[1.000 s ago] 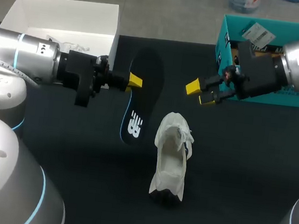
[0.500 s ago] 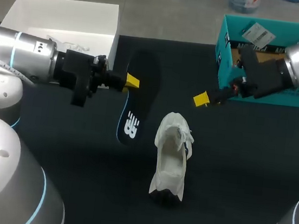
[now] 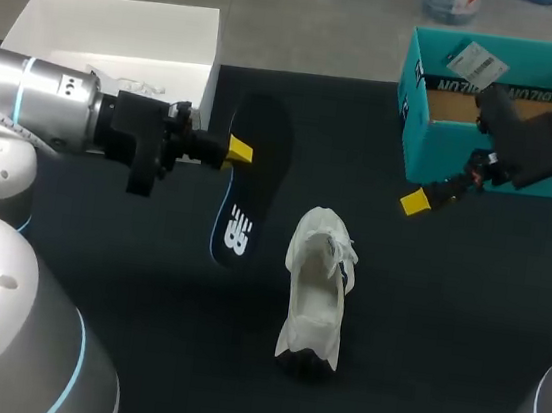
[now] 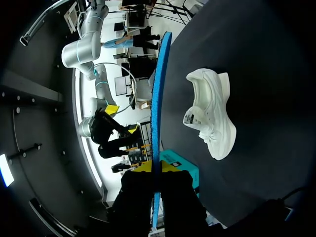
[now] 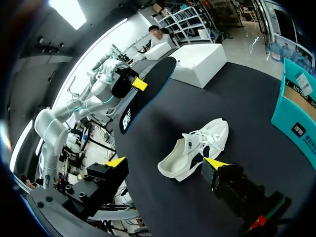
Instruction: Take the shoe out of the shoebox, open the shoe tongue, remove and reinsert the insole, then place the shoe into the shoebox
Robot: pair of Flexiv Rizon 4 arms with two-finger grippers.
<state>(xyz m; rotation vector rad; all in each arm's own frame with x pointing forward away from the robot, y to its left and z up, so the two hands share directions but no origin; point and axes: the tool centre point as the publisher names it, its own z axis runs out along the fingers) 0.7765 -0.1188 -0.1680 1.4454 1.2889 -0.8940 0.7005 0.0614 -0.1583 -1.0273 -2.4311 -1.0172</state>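
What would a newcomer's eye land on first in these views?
First, the black insole with its blue edge, pinched in the left gripper's fingers and held up between the white box and the shoe. Next comes the white shoe, alone in the middle of the black table. The right gripper hangs open and empty near the teal shoebox.

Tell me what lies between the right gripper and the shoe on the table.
Nothing. In the head view, only bare black table separates the right gripper from the white shoe.
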